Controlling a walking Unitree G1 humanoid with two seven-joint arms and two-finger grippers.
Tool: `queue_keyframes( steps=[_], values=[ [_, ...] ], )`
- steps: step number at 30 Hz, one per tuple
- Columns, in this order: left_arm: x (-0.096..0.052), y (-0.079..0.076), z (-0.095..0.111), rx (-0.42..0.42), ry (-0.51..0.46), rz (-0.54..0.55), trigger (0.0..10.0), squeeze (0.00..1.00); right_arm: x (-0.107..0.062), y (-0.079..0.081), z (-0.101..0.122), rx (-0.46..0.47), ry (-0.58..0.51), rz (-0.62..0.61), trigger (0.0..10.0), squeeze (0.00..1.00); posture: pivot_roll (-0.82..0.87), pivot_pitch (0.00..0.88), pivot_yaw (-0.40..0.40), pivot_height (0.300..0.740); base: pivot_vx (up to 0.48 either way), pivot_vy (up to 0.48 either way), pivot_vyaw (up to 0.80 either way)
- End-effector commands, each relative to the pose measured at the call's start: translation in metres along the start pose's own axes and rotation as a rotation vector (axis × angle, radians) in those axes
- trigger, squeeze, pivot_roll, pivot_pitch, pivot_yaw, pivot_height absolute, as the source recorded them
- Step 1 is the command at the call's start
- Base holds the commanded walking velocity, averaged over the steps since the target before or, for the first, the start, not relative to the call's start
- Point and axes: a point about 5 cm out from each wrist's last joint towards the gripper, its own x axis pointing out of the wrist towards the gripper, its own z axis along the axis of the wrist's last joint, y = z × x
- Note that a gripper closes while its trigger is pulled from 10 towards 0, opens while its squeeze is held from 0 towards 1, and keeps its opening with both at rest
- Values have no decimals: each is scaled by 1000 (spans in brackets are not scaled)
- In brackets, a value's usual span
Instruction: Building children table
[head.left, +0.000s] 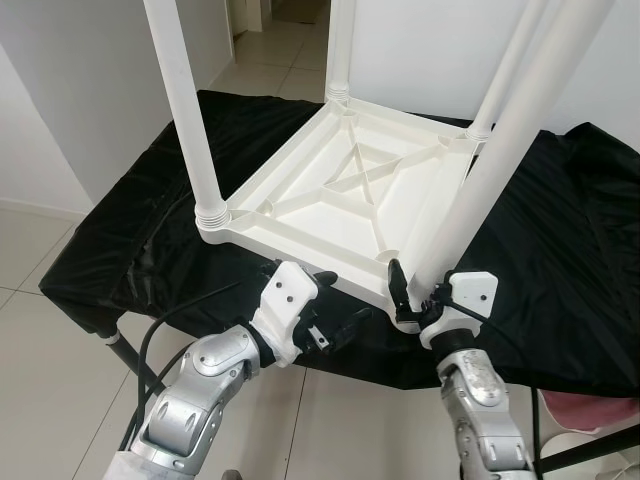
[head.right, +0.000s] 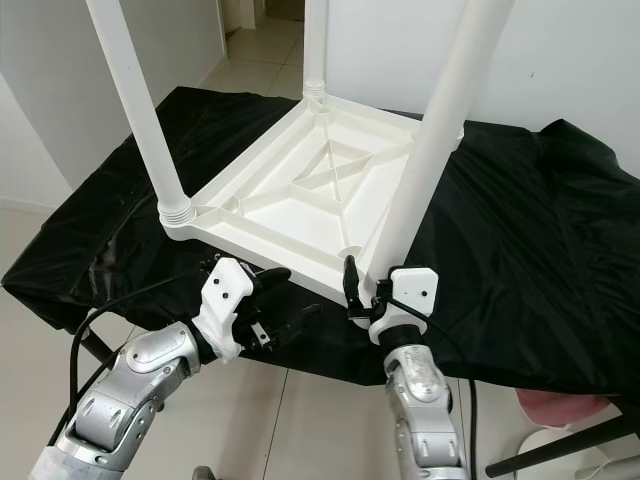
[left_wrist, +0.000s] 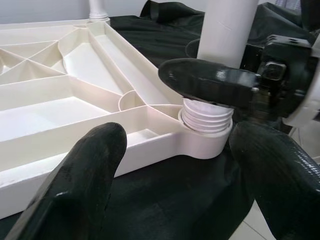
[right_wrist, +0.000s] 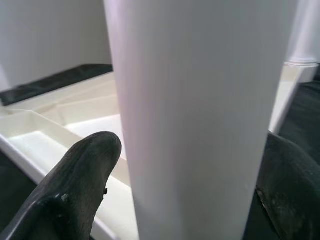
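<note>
The right gripper clasps the white plastic leg at the upturned white plastic tabletop; the left gripper hovers unclenched beside it.

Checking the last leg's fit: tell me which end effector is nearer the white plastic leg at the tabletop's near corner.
Right. The right end effector grips the white plastic leg just above its socket; the left end effector hovers open beside that corner, apart from it.

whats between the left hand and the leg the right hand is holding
Only black cloth, the tabletop's corner socket and a finger of the right hand, seen in the left wrist view. The left hand sits open beside the leg that the right hand grips.
</note>
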Motion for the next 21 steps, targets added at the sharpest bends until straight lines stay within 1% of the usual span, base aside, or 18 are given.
queue_keyframes(
  steps=[1, 3, 5, 6, 7, 8, 9, 11, 14, 16, 21],
  values=[
    [0, 2, -3, -8, 6, 43, 10000, 0, -1, -3, 2, 16, -4, 44, 10000, 0, 16, 57, 0, 740, 0, 0, 0],
    [-1, 2, -4, -7, 4, 43, 10000, 0, -1, -11, 3, 10, -4, 126, 10000, 0, 15, 57, 0, 740, 0, 0, 0],
    [-1, 2, -5, -16, 2, 39, 10000, 0, 2, -21, 2, 12, 12, 176, 10000, 0, 14, 53, 1, 740, 0, 0, 0],
    [-1, 2, -5, -16, 2, 39, 10000, 0, 2, -21, 2, 12, 12, 176, 10000, 0, 14, 53, 1, 740, 0, 0, 0],
    [-1, 2, -4, -17, 1, 36, 10000, 0, 3, -24, 3, -7, 14, 223, 10000, 0, 14, 51, 0, 740, 0, 0, 0],
    [-1, 1, -5, -18, 3, 29, 10000, 0, 4, -28, 3, -6, 28, 275, 10000, 0, 11, 47, 0, 740, 0, 0, 0],
    [-1, 1, -5, -18, 3, 29, 10000, 0, 4, -28, 3, -6, 28, 275, 10000, 0, 11, 47, 0, 740, 0, 0, 0],
    [0, 1, -6, -25, 12, 11, 10000, 0, 8, -33, 1, -29, 73, 394, 10000, 0, 6, 29, -2, 740, 0, 0, 0],
    [1, 2, -6, -17, 11, 11, 10000, 0, 11, -36, -1, -31, 89, 419, 10000, 0, 5, 26, -1, 740, 0, 0, 0],
    [2, 3, -5, -19, 6, 1, 10000, 0, 14, -35, -3, -35, 111, 479, 10000, 0, 3, 19, -4, 740, 0, 0, 0],
    [4, 1, -5, -19, 5, -11, 10000, 0, 15, -33, -10, -45, 149, 533, 10000, 0, 2, 16, -3, 740, 0, 0, 0]
  ],
)
